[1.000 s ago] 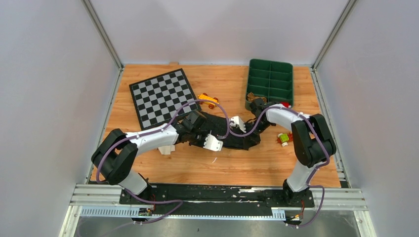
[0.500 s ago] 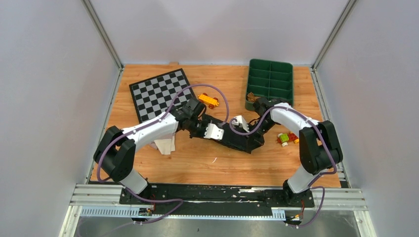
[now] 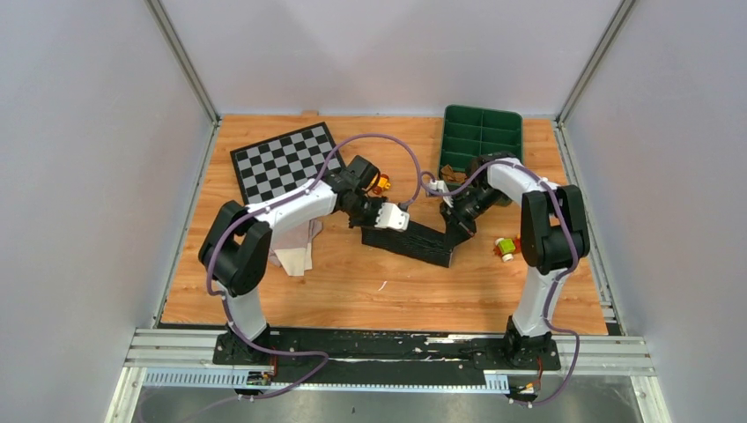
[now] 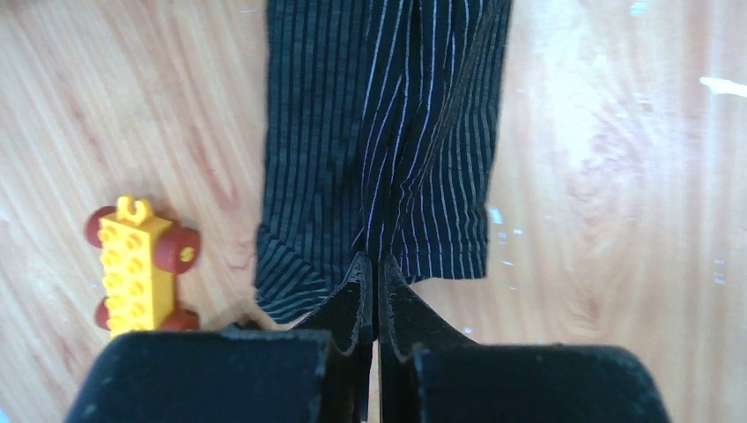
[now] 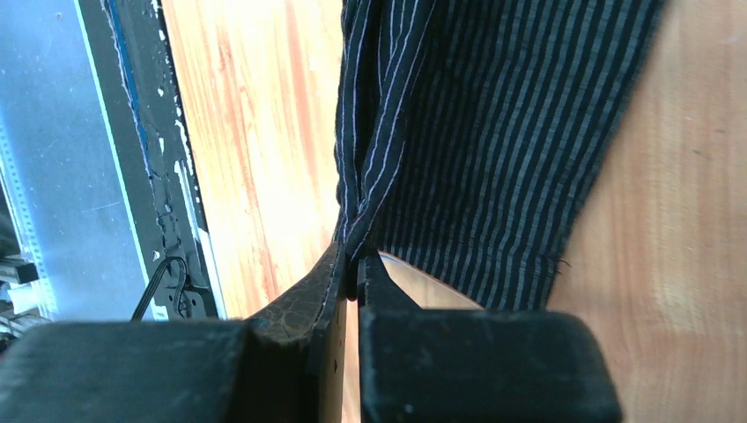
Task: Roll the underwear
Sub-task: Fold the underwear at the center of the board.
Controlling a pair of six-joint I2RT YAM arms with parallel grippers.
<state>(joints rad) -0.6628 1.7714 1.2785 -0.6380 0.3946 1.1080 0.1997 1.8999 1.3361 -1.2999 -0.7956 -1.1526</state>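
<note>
Now both arms are reaching farther out over the wooden table (image 3: 352,291) than a second ago, and the black pinstriped cloth underwear (image 3: 421,242), already stretched out between them then, is lying drawn out as a flat band at mid-table, running from near the yellow plastic toy car with red wheels (image 4: 141,264) toward the green compartment tray (image 3: 482,141). Left gripper (image 4: 372,269) is pinching shut on the hem at one end; right gripper (image 5: 352,260) is clamping a gathered fold at the other end, cloth rising into its tips. Judging by this, the spreading step is finishing and rolling is not yet starting; a taut, even strip should be rolling cleaner. Pale pink-beige cloth garment (image 3: 295,256) is sitting beside the left arm, just below the grey-and-black checkerboard mat (image 3: 286,167), waiting its turn. No brand, label or writing is showing legibly anywhere
</note>
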